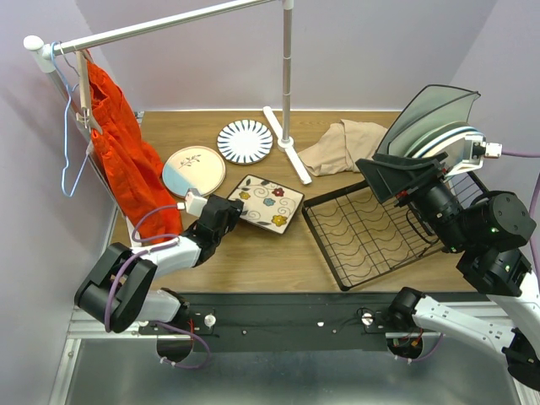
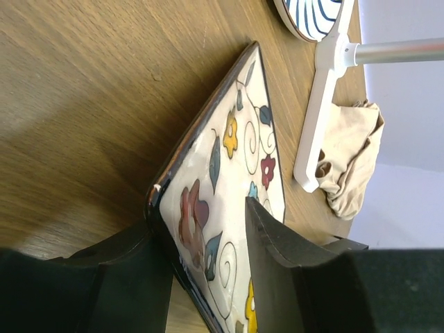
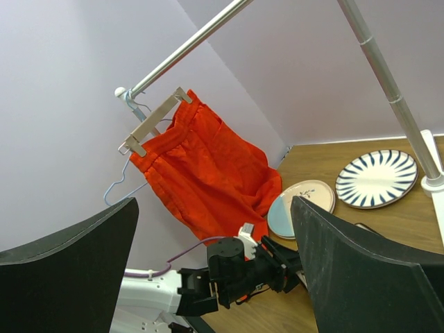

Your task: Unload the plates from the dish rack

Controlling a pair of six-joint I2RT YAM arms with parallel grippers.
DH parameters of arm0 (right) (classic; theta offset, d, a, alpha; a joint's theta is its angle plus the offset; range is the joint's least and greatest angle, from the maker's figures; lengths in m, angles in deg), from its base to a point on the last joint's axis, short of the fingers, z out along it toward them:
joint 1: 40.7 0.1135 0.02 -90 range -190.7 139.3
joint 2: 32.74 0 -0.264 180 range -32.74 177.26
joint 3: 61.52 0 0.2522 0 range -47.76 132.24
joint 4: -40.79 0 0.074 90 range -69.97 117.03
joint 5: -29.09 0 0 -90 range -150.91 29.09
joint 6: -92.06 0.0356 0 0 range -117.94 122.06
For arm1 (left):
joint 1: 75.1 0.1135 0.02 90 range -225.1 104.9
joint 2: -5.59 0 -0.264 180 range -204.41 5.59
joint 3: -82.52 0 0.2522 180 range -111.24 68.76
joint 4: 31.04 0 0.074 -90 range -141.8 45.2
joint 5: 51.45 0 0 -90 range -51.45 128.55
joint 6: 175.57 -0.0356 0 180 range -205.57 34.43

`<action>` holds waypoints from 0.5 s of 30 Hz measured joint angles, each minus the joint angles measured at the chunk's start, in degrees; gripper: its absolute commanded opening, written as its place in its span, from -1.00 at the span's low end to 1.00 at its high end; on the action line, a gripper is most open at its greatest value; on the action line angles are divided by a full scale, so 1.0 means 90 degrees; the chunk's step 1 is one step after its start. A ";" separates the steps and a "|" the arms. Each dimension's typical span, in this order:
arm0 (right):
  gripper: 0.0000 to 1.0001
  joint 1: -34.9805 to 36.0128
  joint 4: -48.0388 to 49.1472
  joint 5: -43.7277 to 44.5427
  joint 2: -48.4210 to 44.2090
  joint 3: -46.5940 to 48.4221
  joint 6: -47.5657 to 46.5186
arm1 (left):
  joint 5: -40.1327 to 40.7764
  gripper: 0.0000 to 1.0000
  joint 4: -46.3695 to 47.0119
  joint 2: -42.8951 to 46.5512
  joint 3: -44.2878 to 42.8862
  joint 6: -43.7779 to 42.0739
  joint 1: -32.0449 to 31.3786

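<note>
Top external view: a floral square plate [image 1: 267, 202] lies tilted on the desk [image 1: 253, 257], left of the dish rack [image 1: 321, 245]. The left fingers [image 2: 277, 257] straddle its left corner, parted and not clamping. The right fingers [image 3: 361, 277] gape wide and empty beside plates [image 1: 439, 139] standing in the rack.

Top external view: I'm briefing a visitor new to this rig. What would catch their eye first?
The bright orange-red garment hanging from the white clothes rail on the left stands out first. Mid-table lies the square floral plate, its corner between the left gripper's parted fingers. On the right, upright plates stand in the black wire dish rack.
</note>
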 measured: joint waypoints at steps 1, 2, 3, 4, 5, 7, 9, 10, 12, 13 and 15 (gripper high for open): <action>0.98 0.0000 0.0000 0.0000 0.0000 0.0000 0.0000 | 0.0012 0.02 -0.0005 0.0000 0.0005 0.0012 0.0000; 0.98 0.0000 0.0000 0.0000 0.0000 0.0000 0.0000 | 0.0022 0.03 -0.0015 -0.0002 0.0007 0.0015 0.0000; 0.98 0.0000 0.0002 0.0000 0.0000 0.0000 0.0000 | 0.0029 0.04 -0.0019 -0.0002 0.0010 0.0017 0.0000; 0.98 0.0000 0.0000 0.0000 0.0000 0.0000 0.0000 | 0.0041 0.05 -0.0041 -0.0002 0.0012 0.0024 0.0000; 0.98 0.0000 0.0002 0.0000 0.0000 0.0000 0.0000 | 0.0051 0.06 -0.0058 -0.0002 0.0015 0.0034 0.0000; 0.98 0.0000 0.0000 0.0000 0.0000 0.0000 0.0000 | 0.0083 0.08 -0.0092 -0.0019 0.0017 0.0041 0.0000; 0.98 0.0000 0.0000 0.0000 0.0000 0.0000 0.0000 | 0.0090 0.08 -0.0104 -0.0036 0.0017 0.0044 0.0000; 0.98 0.0000 0.0000 0.0000 0.0000 0.0000 0.0000 | 0.0095 0.08 -0.0126 -0.0044 0.0017 0.0049 0.0000; 0.98 0.0000 0.0000 0.0000 -0.0002 -0.0002 0.0000 | 0.0112 0.08 -0.0158 -0.0056 0.0017 0.0063 0.0000; 0.98 0.0000 0.0000 0.0000 0.0000 -0.0002 0.0000 | 0.0126 0.08 -0.0180 -0.0068 0.0017 0.0080 0.0000; 0.98 0.0000 0.0000 0.0000 0.0000 -0.0002 0.0000 | 0.0143 0.08 -0.0233 -0.0107 0.0017 0.0117 0.0000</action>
